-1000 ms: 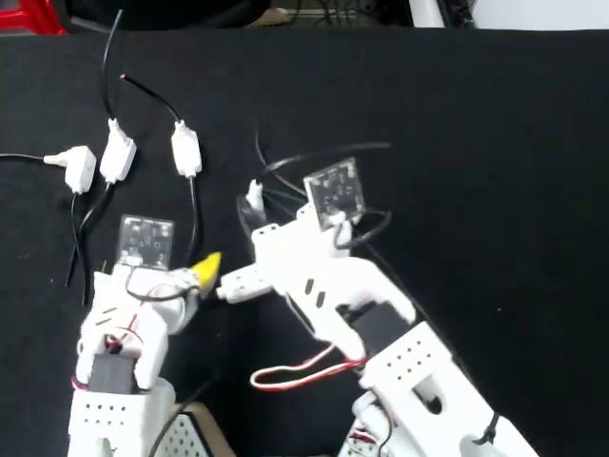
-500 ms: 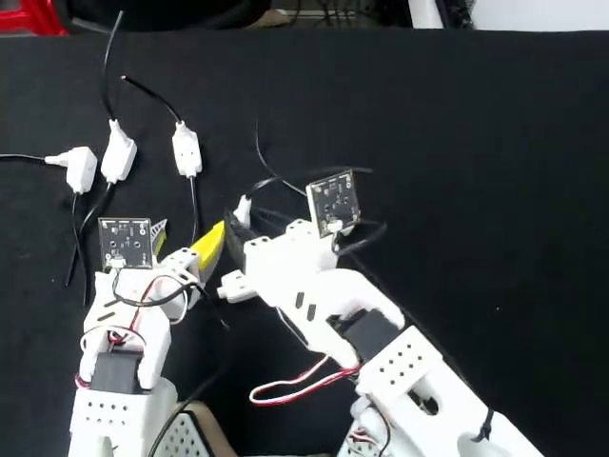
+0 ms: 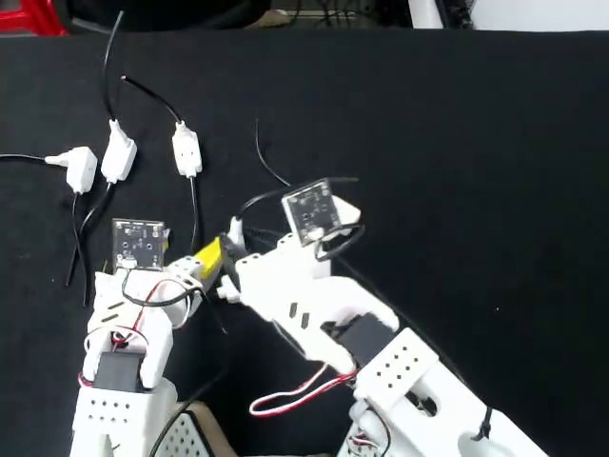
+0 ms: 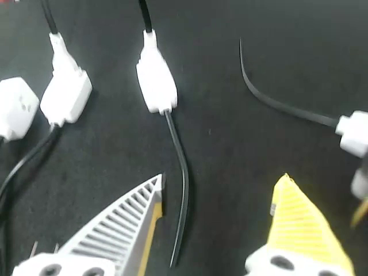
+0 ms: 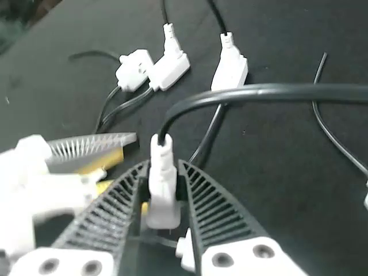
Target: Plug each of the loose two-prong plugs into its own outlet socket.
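Pinching the white plug (image 5: 161,192) by its body, the right gripper (image 5: 162,168) is clenched on it over the table (image 3: 476,143), and the plug's black cable (image 5: 259,92) arches up and away in a stiff loop. I judge that loop the first hazard: it may tug or twist the plug in the grip as the arm travels and spoil the line-up. The prongs are hidden, so I cannot tell which way they face.

The left gripper (image 4: 221,179) is released and grasps nothing. Its fingers are spread either side of the lead (image 4: 183,172) trailing from the third socket (image 4: 156,83) from the left. In the high view its yellow finger (image 3: 207,255) sits just beside the right gripper, so a careless move could knock the two together.

The free socket, further right, lies loose on the table, well apart from the plug. Unless it is pinned, a push would likely slide it away rather than seat the prongs.
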`<move>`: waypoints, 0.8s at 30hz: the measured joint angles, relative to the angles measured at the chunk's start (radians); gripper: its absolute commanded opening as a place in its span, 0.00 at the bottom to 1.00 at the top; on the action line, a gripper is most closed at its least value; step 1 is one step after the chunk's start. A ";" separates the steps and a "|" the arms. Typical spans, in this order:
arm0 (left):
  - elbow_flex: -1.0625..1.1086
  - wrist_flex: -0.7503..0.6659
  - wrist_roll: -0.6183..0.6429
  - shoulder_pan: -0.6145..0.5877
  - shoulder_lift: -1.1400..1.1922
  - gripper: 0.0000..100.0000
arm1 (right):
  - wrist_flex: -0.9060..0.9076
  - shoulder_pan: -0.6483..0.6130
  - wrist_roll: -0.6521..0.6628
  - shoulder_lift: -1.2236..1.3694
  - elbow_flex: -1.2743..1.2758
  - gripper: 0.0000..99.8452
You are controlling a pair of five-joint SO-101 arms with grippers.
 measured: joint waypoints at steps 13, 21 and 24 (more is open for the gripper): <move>-0.037 0.120 0.003 0.086 0.000 0.30 | -0.269 -0.017 0.005 0.000 0.123 0.01; -0.064 0.121 0.094 0.020 0.000 0.30 | -0.149 -0.046 0.008 0.000 0.103 0.01; -0.064 0.095 0.097 -0.015 0.000 0.30 | -0.051 -0.052 0.009 -0.003 0.048 0.01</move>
